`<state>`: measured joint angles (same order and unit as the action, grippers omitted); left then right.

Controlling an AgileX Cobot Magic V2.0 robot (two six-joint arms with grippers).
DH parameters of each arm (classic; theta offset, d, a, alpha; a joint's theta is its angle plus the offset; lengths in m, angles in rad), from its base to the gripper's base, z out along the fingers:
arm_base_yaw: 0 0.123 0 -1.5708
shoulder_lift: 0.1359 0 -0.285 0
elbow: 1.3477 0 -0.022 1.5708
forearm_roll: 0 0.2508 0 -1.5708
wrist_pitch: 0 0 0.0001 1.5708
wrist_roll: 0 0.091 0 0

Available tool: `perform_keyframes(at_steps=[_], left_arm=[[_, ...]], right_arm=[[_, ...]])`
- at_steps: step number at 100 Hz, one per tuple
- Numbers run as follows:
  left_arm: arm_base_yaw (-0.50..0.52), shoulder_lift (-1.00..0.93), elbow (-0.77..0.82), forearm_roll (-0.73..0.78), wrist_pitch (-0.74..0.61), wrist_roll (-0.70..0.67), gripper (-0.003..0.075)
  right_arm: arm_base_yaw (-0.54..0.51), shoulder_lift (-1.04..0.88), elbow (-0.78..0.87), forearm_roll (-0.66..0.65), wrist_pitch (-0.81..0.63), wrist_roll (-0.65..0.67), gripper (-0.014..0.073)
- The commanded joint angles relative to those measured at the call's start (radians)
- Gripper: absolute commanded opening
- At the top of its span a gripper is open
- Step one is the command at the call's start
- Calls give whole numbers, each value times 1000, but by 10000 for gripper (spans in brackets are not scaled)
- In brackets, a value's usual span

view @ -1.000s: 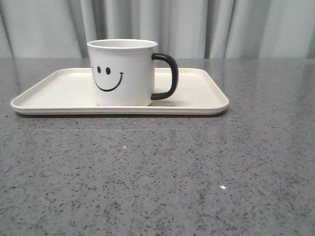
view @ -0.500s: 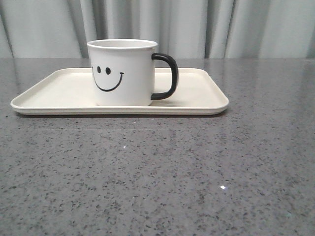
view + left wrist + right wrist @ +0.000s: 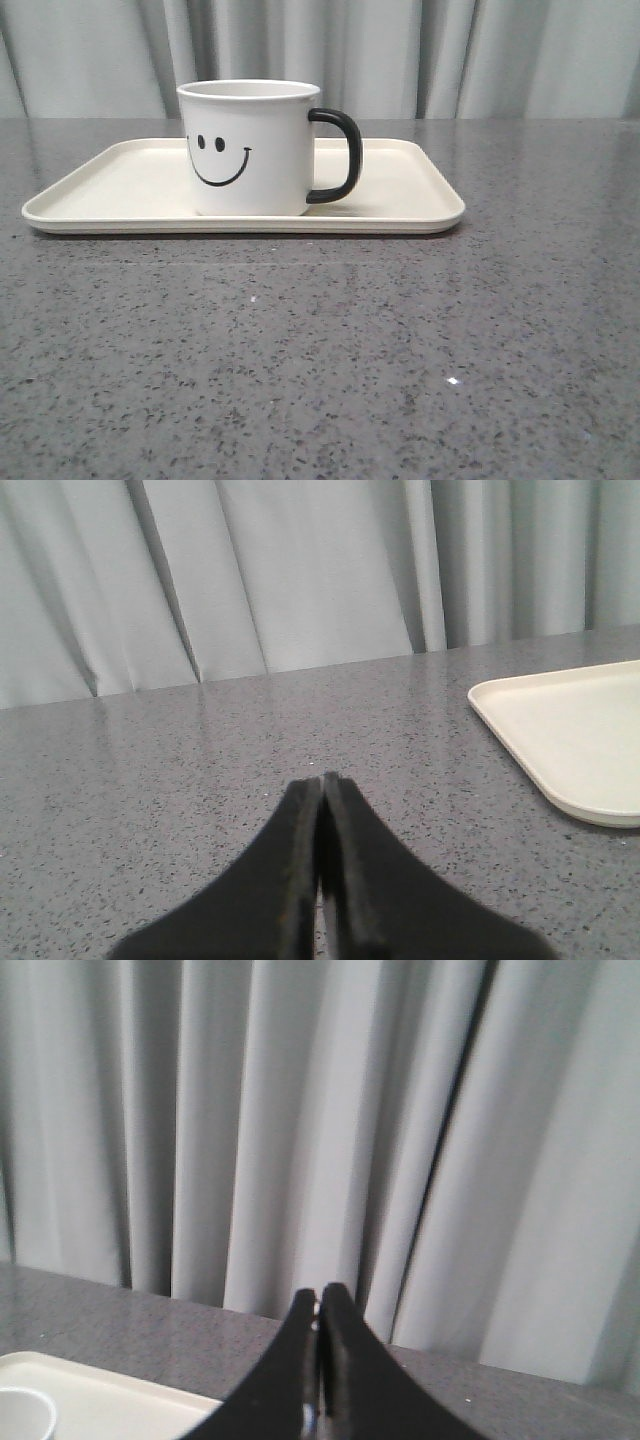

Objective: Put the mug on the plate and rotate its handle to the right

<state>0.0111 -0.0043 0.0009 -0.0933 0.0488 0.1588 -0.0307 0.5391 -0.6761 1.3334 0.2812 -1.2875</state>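
The white mug with a black smiley face stands upright on the cream plate in the front view. Its black handle points to the right. Neither gripper shows in the front view. My left gripper is shut and empty over the bare table, with a corner of the plate off to one side. My right gripper is shut and empty, raised, with the plate and the mug's rim low in its view.
The grey speckled table stretches in front of the plate. Grey curtains hang behind the table's far edge.
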Motion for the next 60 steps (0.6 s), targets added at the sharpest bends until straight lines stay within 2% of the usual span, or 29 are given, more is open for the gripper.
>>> perform_keyframes(at_steps=[1, 14, 44, 60], left_arm=[[-6, -29, 9, -5, -76, -2, -20], [-6, -29, 9, -5, -76, -2, -20], [-6, -29, 9, -5, -76, -2, -20], [-6, -29, 9, -5, -76, -2, -20]], right_arm=[[43, -51, 52, 60, -201, -6, -66], [63, -140, 186, 123, -307, -6, -66], [59, -359, 471, 125, -347, -6, -66], [59, -472, 570, 125, -347, -6, -66]])
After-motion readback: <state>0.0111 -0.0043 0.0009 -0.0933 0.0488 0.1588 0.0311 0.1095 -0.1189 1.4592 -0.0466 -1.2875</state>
